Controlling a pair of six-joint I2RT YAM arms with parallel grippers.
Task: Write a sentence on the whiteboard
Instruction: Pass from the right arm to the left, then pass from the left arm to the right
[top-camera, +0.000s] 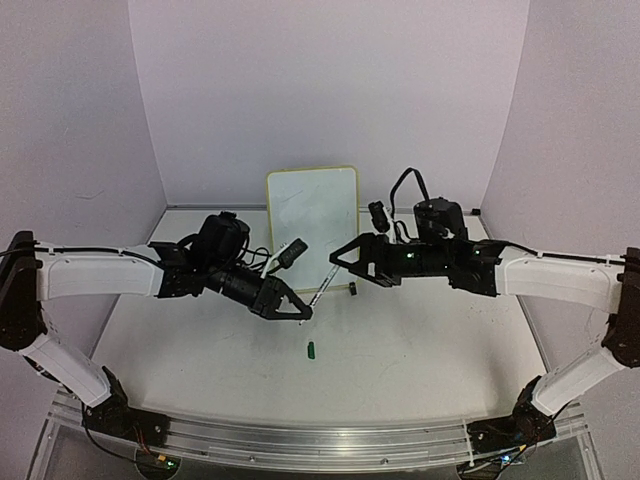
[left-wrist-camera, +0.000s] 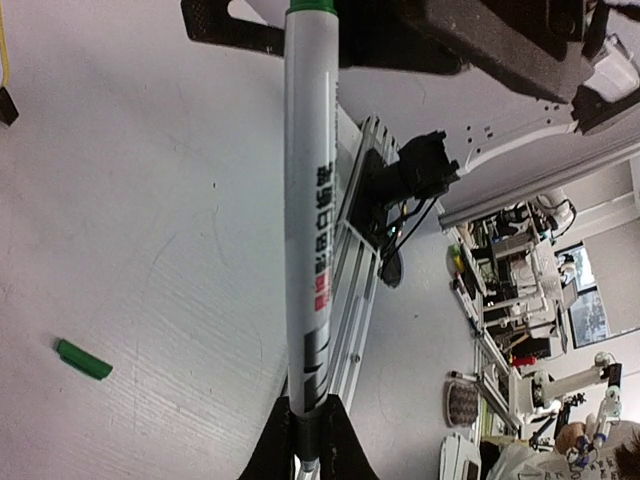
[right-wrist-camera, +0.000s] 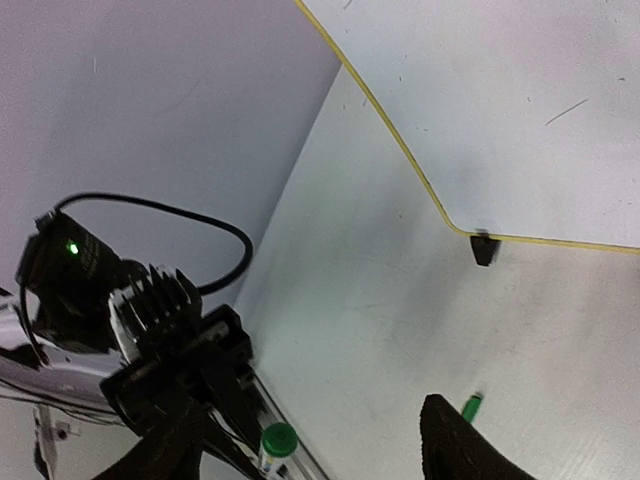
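Observation:
The whiteboard (top-camera: 312, 215), white with a thin yellow rim, stands upright at the back centre. It shows only faint marks, and no green sentence is visible on it in the right wrist view (right-wrist-camera: 520, 110) either. My left gripper (top-camera: 300, 312) is shut on one end of a white pen (top-camera: 320, 290) that points up toward the board. In the left wrist view the pen (left-wrist-camera: 308, 230) runs straight out of my left gripper (left-wrist-camera: 308, 440). My right gripper (top-camera: 340, 258) is open, and the pen's green end (right-wrist-camera: 277, 440) lies between the fingers of my right gripper (right-wrist-camera: 310, 460), not gripped.
A loose green cap (top-camera: 311, 349) lies on the table in front of the grippers; it also shows in the left wrist view (left-wrist-camera: 83, 359) and the right wrist view (right-wrist-camera: 471, 406). A black stand foot (right-wrist-camera: 484, 248) sits under the board's corner. White walls enclose the table.

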